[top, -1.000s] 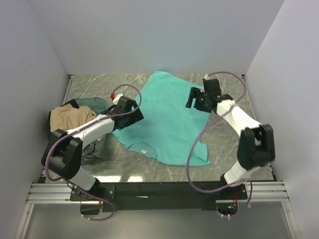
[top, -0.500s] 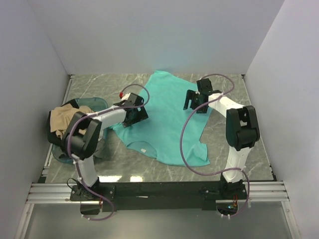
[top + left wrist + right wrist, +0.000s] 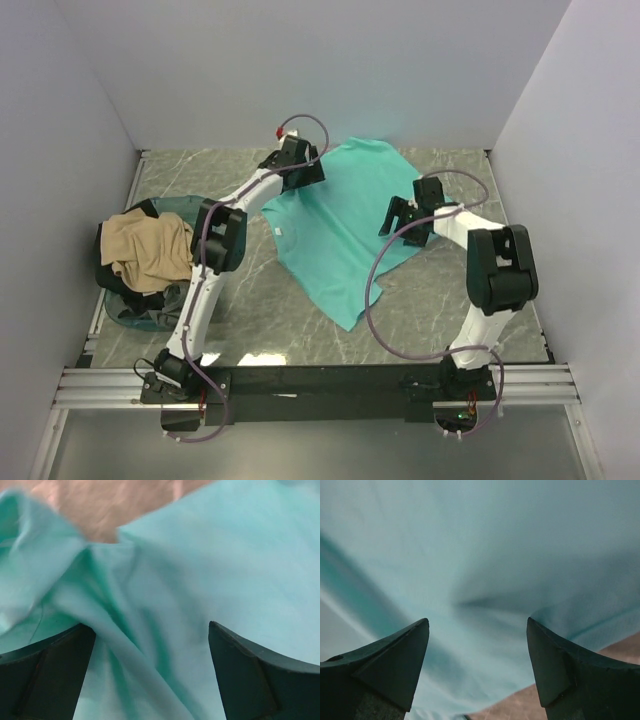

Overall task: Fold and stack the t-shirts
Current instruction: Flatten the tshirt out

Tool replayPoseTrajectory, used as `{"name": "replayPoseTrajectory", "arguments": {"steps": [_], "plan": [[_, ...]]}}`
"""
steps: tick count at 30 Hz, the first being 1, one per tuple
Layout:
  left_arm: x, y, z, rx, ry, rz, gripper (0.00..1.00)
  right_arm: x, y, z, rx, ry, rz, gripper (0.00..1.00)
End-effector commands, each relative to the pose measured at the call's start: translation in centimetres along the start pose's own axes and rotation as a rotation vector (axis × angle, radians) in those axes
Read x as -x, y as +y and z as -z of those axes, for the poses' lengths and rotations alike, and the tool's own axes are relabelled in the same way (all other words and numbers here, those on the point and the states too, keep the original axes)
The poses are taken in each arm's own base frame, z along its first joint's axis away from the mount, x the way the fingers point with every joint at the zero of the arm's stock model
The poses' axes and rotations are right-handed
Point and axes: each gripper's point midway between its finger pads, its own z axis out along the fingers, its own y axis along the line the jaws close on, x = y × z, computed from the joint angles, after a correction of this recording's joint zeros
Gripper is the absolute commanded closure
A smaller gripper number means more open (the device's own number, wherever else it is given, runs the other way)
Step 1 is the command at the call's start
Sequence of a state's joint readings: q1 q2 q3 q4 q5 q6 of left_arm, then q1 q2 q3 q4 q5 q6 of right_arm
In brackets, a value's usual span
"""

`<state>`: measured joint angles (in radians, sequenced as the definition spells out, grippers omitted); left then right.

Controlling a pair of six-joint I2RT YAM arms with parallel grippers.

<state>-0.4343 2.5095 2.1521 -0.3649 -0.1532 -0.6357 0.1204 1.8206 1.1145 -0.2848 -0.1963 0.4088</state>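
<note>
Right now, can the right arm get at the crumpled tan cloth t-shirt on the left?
Probably not. The tan t-shirt lies at the far left, while the right gripper hangs open over the teal cloth t-shirt, with the left arm between them.

no legible text, white neck label [image 3: 281, 232] on teal t-shirt [image 3: 345, 225] too small to read

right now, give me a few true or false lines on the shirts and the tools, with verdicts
1. The teal t-shirt lies on the marble table. True.
2. The tan t-shirt lies on top of the teal one. False: it sits in the bluish tub at the left.
3. The left tool and the right tool both stand open. True.
4. The right tool hangs over the tan t-shirt. False: it is over the teal t-shirt.
</note>
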Motion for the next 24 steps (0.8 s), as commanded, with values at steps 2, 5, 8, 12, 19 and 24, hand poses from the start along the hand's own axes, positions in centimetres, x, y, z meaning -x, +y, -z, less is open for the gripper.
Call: {"name": "replayPoseTrajectory", "arguments": {"steps": [2,5,8,12,19,24], "plan": [[3.1,-5.8,1.2,-0.270,-0.047,-0.105,0.01,-5.0,-0.7,2.0,-0.019,0.079,-0.034,0.15],[5.0,-7.6,3.7,-0.360,-0.115,-0.101,0.01,-8.3,-0.6,3.6,-0.039,0.075,-0.025,0.15],[4.1,-6.3,4.5,-0.318,-0.090,-0.129,0.01,-12.1,1.2,5.2,-0.007,0.097,0.025,0.15],[4.9,-5.4,5.9,-0.254,-0.080,-0.167,0.00,-15.7,4.4,7.0,0.043,0.115,0.081,0.15],[7.8,-6.7,14.2,-0.287,-0.150,-0.182,0.01,-12.1,7.6,10.8,0.071,-0.061,0.129,0.15],[3.3,-5.2,18.4,-0.266,-0.117,-0.149,0.01,-7.0,5.1,12.7,-0.075,-0.229,0.135,0.10]]}}
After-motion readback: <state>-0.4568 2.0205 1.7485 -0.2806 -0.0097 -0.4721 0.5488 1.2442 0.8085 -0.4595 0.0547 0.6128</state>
